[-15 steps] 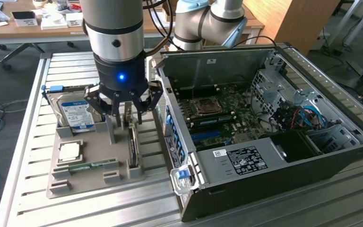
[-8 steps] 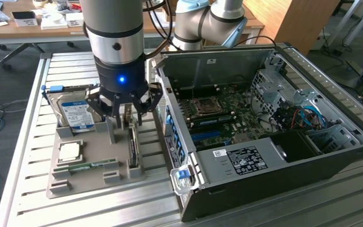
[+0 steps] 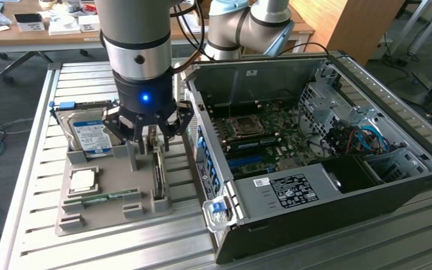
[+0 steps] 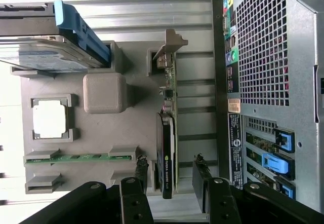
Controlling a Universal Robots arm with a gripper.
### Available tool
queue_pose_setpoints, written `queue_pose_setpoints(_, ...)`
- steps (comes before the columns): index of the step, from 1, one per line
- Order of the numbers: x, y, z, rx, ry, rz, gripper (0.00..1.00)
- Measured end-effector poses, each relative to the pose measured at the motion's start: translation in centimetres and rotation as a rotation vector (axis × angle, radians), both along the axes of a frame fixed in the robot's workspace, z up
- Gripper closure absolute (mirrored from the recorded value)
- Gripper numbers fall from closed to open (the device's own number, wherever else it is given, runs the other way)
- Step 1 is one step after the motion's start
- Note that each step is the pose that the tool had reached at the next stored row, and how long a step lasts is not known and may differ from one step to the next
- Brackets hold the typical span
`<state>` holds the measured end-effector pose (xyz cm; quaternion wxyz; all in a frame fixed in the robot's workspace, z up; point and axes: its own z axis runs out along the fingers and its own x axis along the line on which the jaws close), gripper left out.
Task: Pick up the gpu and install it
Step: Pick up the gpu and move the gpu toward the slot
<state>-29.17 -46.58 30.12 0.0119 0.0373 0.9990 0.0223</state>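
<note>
**Gripper open over the gpu in its tray**

Gripper point(image 3: 150, 147) point(image 4: 171, 159) hangs with its jaws spread wide and nothing in them. One finger is on each side of the gpu's fan end, and neither is seen to touch it. On the exterior view's right, the open computer case point(image 3: 396, 185) point(image 4: 263, 57) lies on its side on the slatted metal table point(image 3: 28, 185). Just beside the case sits the grey parts tray point(image 3: 99, 211) point(image 4: 131, 127). The tray holds a hard drive point(image 3: 92, 138) point(image 4: 45, 54) with a blue-white label. The gpu point(image 3: 157, 174) point(image 4: 169, 107) stands on edge in the slot nearest the case. Farther from the case are a square processor point(image 3: 83, 180) point(image 4: 49, 120) and a narrow green RAM stick point(image 3: 103, 197) point(image 4: 81, 157).
</note>
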Motion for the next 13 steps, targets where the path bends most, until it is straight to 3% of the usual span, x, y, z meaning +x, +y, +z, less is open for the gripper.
queue_pose_setpoints(13, 0.00, 0.00, -0.32, 0.0000, 0.0001, 0.000, 0.51)
